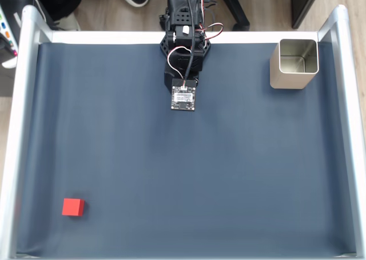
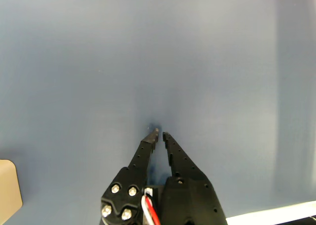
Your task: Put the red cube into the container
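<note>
Arm: folding back at the desk's (image 1: 171, 168) far edge.
Tool (image 2: 160, 134): pointing down, tips nearly meeting, gripping nothing.
Cube (image 1: 73, 207): lying well apart.

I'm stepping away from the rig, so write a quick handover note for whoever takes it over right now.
Claw: shut, holding nothing, pointing down at bare blue mat near the arm's base.
Red cube: on the mat, lower left corner in the fixed view, untouched.
Container: upright at the upper right in the fixed view, looks empty.
Done: nothing yet.
Left: open the claw, reach the cube, grasp it, carry it across and drop it into the container.
</note>
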Robot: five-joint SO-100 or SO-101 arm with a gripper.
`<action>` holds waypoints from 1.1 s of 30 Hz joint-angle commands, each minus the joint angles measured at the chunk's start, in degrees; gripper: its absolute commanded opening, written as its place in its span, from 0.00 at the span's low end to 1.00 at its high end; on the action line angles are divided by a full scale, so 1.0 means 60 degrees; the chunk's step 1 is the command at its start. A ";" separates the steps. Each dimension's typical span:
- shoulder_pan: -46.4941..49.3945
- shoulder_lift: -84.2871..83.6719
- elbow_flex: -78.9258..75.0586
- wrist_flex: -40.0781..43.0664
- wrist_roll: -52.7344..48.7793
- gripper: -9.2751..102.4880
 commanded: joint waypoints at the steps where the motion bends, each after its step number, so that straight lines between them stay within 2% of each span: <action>1: 0.0015 -0.0029 -0.0044 0.0073 -0.0117 0.08; 4: 0.0015 -0.0088 -0.0044 -0.0469 -0.0146 0.08; 8: 0.0029 -0.0454 -0.0044 -0.1963 0.0103 0.08; 12: 0.0176 -0.1128 -0.0044 -0.4116 0.0396 0.08; 16: 0.0381 -0.2051 -0.0176 -0.6724 0.1436 0.08; 23: 0.0645 -0.4600 -0.2871 -0.6548 0.1802 0.08; 28: 0.1172 -0.6899 -0.5654 -0.5625 0.1128 0.08; 33: 0.1846 -0.8364 -0.7339 -0.5347 0.0088 0.08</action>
